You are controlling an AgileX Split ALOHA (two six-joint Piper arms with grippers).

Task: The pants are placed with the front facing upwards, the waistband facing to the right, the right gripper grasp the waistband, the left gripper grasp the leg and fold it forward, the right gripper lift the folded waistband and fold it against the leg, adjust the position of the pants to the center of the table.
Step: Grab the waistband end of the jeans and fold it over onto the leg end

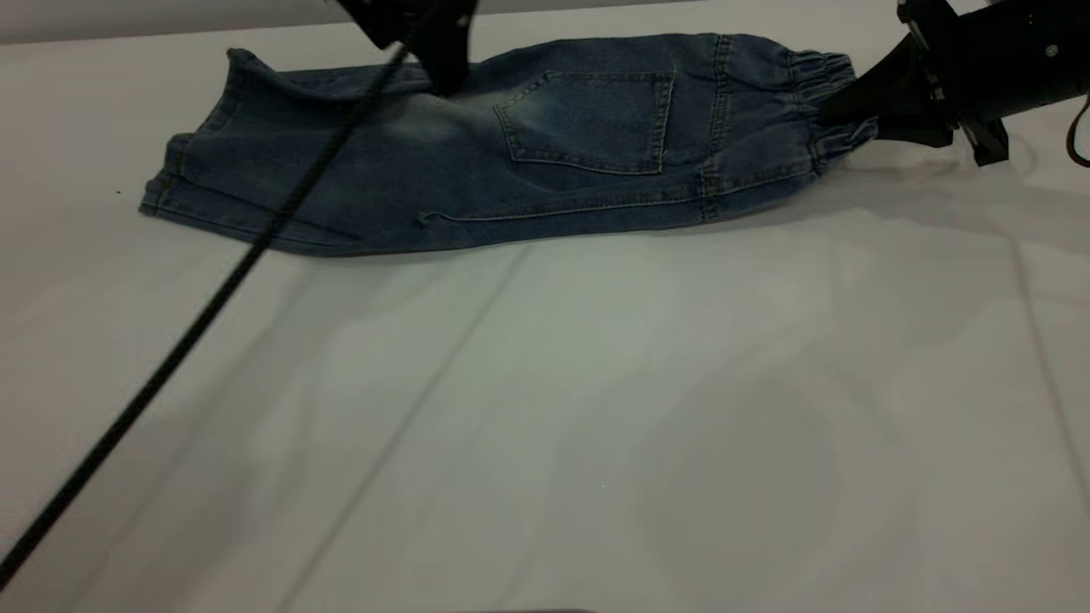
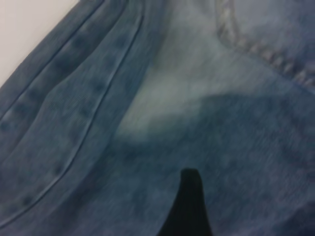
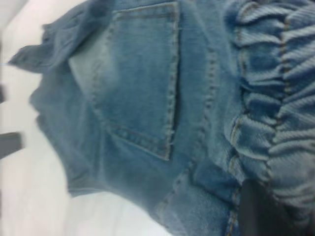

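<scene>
Exterior view showed us the pants (image 1: 477, 162) folded lengthwise, pocket side up, near the tabletop's (image 1: 596, 426) far edge. The right gripper (image 1: 839, 106) had its fingers clenched on the waistband (image 1: 822, 102); the left gripper (image 1: 447, 72) pressed the leg, its grip unclear to us. We judged a shallow waistband bite might slip when lifted, undoing the fold.

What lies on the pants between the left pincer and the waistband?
In the exterior view, a stitched patch pocket sits on the pants between the left pincer and the waistband, which the right pincer meets.
</scene>
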